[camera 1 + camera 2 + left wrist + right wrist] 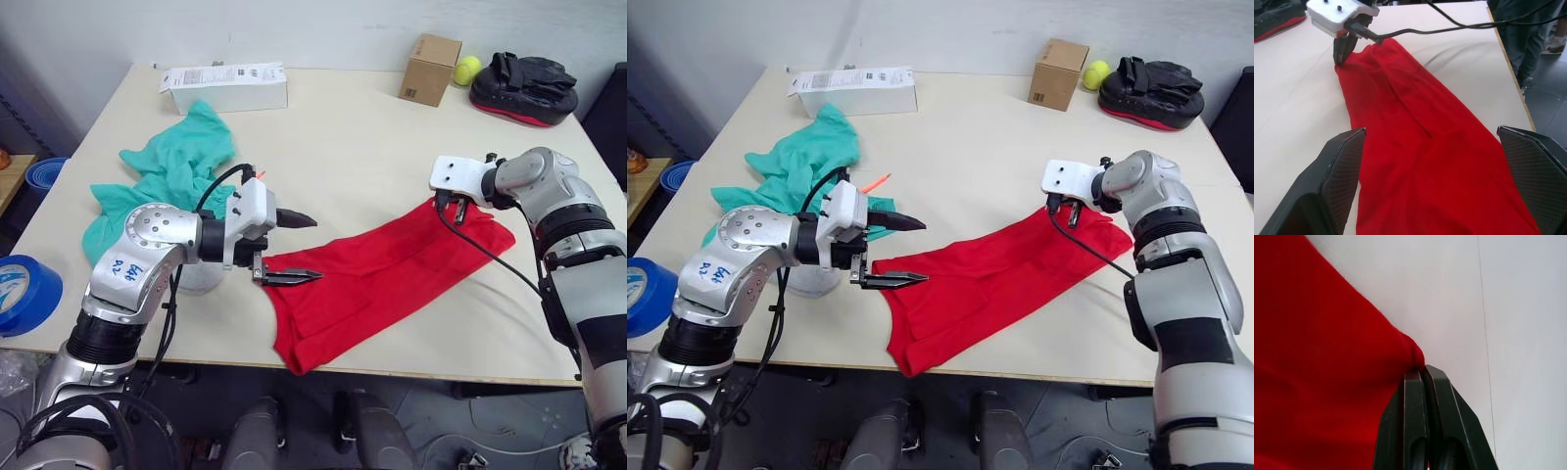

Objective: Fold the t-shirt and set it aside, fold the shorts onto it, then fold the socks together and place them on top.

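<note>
The t-shirt (382, 274) lies as a long strip along the table's (372, 137) near edge, only partly folded. The left gripper (291, 248) hovers with jaws open at its near end; the right gripper (449, 208) pinches its far corner. The shorts (167, 176) lie crumpled beyond, untouched.

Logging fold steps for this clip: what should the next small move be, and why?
Probably close the left gripper on the shirt's near end. Its fingers are open over that end, while the right gripper is already shut on the far corner. With both ends held, the shirt could be lifted and folded.
</note>
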### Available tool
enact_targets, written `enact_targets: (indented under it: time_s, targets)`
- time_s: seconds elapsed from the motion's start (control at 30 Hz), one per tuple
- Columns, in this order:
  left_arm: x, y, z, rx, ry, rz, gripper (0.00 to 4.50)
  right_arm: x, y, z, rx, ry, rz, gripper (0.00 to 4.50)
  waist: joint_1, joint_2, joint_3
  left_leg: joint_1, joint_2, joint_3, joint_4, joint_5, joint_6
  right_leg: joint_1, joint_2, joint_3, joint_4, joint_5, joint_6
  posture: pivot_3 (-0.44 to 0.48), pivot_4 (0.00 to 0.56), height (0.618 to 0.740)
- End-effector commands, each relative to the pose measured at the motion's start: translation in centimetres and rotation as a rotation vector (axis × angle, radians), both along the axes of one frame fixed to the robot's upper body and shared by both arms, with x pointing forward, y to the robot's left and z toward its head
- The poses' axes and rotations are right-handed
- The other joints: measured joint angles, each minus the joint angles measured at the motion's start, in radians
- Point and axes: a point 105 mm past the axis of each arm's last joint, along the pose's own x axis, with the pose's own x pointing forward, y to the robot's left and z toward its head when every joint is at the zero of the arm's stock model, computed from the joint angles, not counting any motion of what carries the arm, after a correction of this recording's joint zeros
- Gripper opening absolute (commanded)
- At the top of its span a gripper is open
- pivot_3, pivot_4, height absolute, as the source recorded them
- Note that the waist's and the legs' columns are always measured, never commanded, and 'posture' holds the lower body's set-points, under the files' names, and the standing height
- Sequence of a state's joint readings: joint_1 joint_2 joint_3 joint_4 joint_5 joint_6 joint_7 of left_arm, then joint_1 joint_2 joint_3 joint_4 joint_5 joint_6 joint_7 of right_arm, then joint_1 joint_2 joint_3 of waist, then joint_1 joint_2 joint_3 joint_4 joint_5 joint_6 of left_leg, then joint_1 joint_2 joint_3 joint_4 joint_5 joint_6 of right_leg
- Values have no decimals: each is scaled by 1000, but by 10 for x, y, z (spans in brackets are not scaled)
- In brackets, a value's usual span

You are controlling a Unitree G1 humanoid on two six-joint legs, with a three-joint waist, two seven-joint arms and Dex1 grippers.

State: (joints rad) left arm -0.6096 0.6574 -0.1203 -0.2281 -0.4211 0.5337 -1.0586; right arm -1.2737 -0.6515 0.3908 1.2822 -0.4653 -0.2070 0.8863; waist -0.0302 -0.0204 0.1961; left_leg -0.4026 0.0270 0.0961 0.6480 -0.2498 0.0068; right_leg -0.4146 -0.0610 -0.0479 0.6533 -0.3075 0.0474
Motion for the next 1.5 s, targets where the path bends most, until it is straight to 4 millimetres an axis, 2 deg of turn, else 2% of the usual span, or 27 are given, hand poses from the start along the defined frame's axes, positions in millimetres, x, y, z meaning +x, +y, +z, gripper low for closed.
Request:
enact_targets:
  time_s: [0.03,0.3,0.33,0.4,0.5,0.73,0.77,0.9,1.0,1.17,1.3,1.5]
  targets:
    - [-3,3,10,-6,-49,8,4500,5,0,14,-18,-62,-4,29,-1,0,0,0,0,0,0,0,0,0,0,0,0,0,0,0,150,740]
    - [1,3,11,-3,-44,7,4500,6,3,13,11,-59,-9,29,-5,0,0,0,0,0,-1,0,0,0,0,0,1,0,0,0,150,740]
    - [2,3,11,-3,-43,7,4500,5,4,12,19,-55,-9,204,-5,0,0,0,0,0,-1,0,0,0,0,0,1,0,0,0,150,740]
    - [4,3,10,-2,-39,7,4500,5,4,13,43,-48,-11,651,-4,0,0,0,0,0,0,0,-1,0,0,0,1,0,0,0,150,740]
    - [7,4,7,9,-22,4,4500,3,0,17,75,-52,-9,1726,-4,0,0,0,0,0,0,0,0,0,0,0,1,0,0,0,150,740]
    - [35,31,-3,70,82,68,4500,-15,-20,34,128,-67,54,4248,0,1,1,0,0,0,0,0,0,0,0,-1,1,0,0,0,150,740]
    - [40,36,-5,87,105,77,4500,-20,-25,37,129,-81,71,4475,1,1,1,0,0,0,0,0,0,0,0,-1,0,0,0,0,150,740]
    - [53,43,-17,144,249,86,4500,-45,-46,40,54,-131,138,4475,6,1,1,0,0,0,0,0,0,0,0,-1,0,0,0,0,150,740]
    - [60,39,-26,190,334,75,4500,-67,-65,32,-66,-153,180,4475,8,1,1,-1,-1,0,0,-1,1,0,0,-1,0,-1,1,0,150,740]
    - [75,35,-41,238,445,112,4500,-89,-85,19,-200,-120,203,4475,-3,1,1,0,-1,2,2,-1,1,0,1,0,1,-1,2,0,150,740]
    - [83,35,-61,322,448,133,4500,-96,-88,9,-238,-86,222,4475,-11,0,2,3,0,4,1,0,0,0,2,2,2,-1,2,0,150,740]
    - [83,32,-70,338,482,123,4500,-93,-84,-1,-237,-91,238,4475,-3,0,2,3,0,4,1,0,-1,0,2,2,2,-1,2,0,150,740]
